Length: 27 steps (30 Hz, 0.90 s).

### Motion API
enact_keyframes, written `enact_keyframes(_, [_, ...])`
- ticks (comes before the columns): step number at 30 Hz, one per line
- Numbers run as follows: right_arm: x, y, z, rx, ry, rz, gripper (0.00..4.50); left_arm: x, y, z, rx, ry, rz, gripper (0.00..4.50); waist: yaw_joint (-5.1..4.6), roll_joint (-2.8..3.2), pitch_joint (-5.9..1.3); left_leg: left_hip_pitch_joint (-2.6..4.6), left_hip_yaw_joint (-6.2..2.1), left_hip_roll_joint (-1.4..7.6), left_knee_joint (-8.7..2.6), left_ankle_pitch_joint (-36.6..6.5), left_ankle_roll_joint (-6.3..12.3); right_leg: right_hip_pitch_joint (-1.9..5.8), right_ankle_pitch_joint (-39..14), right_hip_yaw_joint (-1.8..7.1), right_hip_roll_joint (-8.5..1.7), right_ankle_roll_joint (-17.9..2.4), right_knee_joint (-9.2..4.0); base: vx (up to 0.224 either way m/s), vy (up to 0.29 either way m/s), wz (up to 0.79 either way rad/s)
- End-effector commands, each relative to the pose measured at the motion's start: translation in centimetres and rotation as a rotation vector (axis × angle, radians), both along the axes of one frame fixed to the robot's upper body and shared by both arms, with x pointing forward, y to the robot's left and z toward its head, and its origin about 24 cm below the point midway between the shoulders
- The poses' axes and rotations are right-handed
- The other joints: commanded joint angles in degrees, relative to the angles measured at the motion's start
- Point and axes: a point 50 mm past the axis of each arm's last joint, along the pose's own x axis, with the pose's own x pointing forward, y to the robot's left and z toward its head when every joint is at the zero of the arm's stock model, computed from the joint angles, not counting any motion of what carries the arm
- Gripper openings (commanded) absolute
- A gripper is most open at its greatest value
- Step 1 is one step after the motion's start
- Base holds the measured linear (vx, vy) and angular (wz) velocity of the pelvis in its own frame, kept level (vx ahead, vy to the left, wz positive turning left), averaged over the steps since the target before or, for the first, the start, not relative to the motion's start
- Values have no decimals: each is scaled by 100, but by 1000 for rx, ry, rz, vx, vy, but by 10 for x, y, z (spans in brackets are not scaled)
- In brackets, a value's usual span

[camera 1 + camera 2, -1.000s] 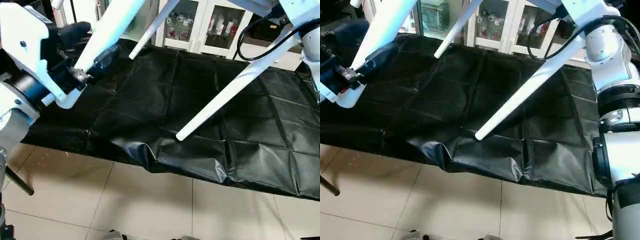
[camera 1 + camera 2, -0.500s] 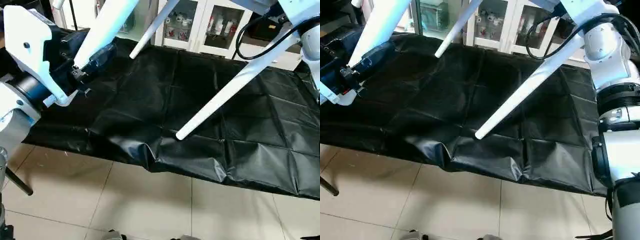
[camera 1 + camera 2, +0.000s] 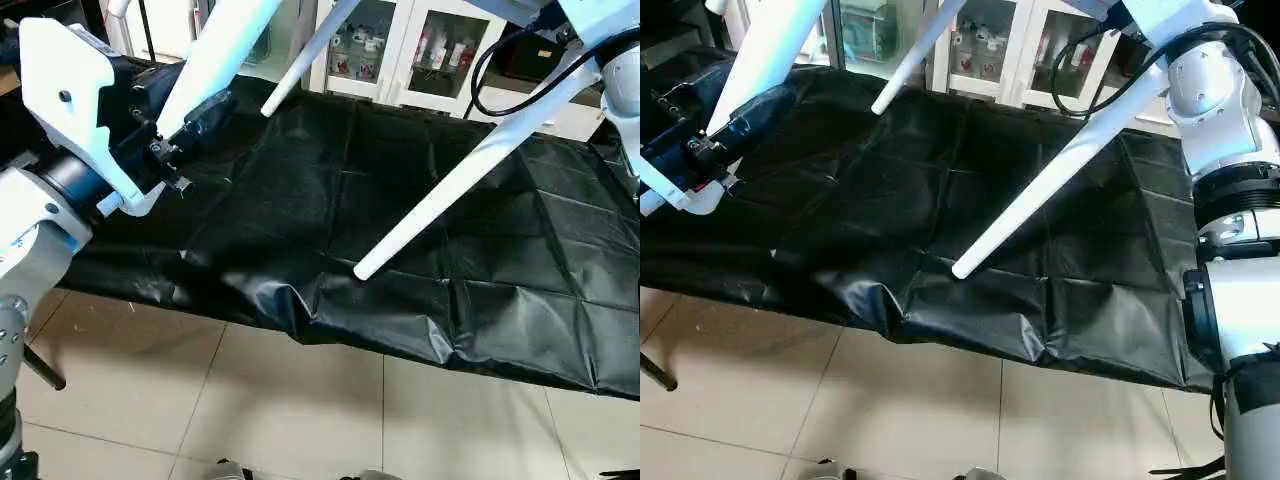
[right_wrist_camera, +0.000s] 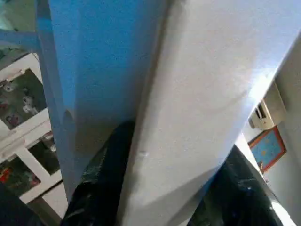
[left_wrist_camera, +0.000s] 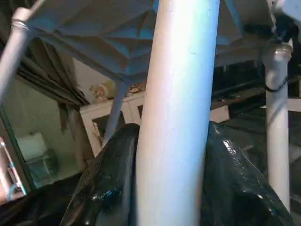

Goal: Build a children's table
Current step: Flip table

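— Where does the children's table stand, and what is the step?

— It is held up in the air over the black-sheeted work table (image 3: 420, 240). The top (image 5: 117, 33) is mostly out of the head views; the left wrist view shows its ribbed underside overhead, with legs running down from it. So the table looks assembled and is being carried or turned, I judge.

— How to do that well?

— Move both arms together, slowly, so neither leg is pried in its socket. Keep the free leg's tip off the sheet until the table is level, then lower evenly.

— The grips?

— The left gripper (image 5: 171, 188) is clamped on the near-left leg (image 3: 215, 60), a black finger (image 5: 108, 183) on each side of the tube. The right gripper (image 4: 155, 188) appears clamped on white plastic, a leg or the rim; the view is too close to be sure which.

— Which way do the legs point?

— The long leg (image 3: 450, 185) slants down from upper right toward the robot, tip (image 3: 364, 268) just above the sheet. The far leg (image 3: 305, 55) slants likewise. All taper toward their free ends.
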Motion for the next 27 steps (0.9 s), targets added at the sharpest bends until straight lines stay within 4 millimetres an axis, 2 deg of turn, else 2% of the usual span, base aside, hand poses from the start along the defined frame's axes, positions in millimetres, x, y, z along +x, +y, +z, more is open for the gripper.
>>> enact_keyframes(1, [0,3,-1,-60,19,21,222,7,6,-2,-60,-3,70,172,-41,-19,-389,76,-54,200,-444,-1186,-429,280,-1446,220,-307,-751,-363,0,0,0])
enact_keyframes(3, [0,4,0,-61,17,22,257,7,6,-3,-65,-1,70,172,-58,-18,-399,71,-60,202,-442,-1152,-425,289,-1422,219,-316,-750,-356,0,0,0])
enact_keyframes(6, [-1,5,1,-65,11,34,269,8,6,-6,-72,3,74,172,-70,-21,-401,72,-53,199,-434,-1142,-398,288,-1380,222,-316,-773,-357,0,0,0])
enact_keyframes(7, [-1,7,2,-73,1,48,293,9,6,-8,-79,7,82,172,-76,-17,-399,74,-55,202,-436,-1146,-386,283,-1385,220,-315,-780,-358,0,0,0])
enact_keyframes(15, [-4,13,7,-96,-48,91,358,12,9,-16,-125,20,113,172,-140,-22,-398,73,-61,202,-433,-1263,-339,275,-1521,213,-315,-772,-380,0,0,0])
enact_keyframes(19, [-5,15,10,-95,-76,109,364,12,9,-21,-142,22,111,172,-142,-54,-407,75,-54,211,-429,-1173,-280,278,-1433,214,-320,-792,-373,0,0,0])
enact_keyframes(21, [-6,16,11,-89,-86,120,364,11,9,-23,-142,25,111,172,-141,-41,-412,74,-49,210,-427,-1054,-244,283,-1225,213,-310,-854,-355,0,0,0])
enact_keyframes(27, [-6,20,8,-48,-89,169,364,13,8,-32,-162,41,112,172,-144,-64,-405,74,-47,216,-428,-1085,-221,281,-1253,214,-314,-844,-356,0,0,0])
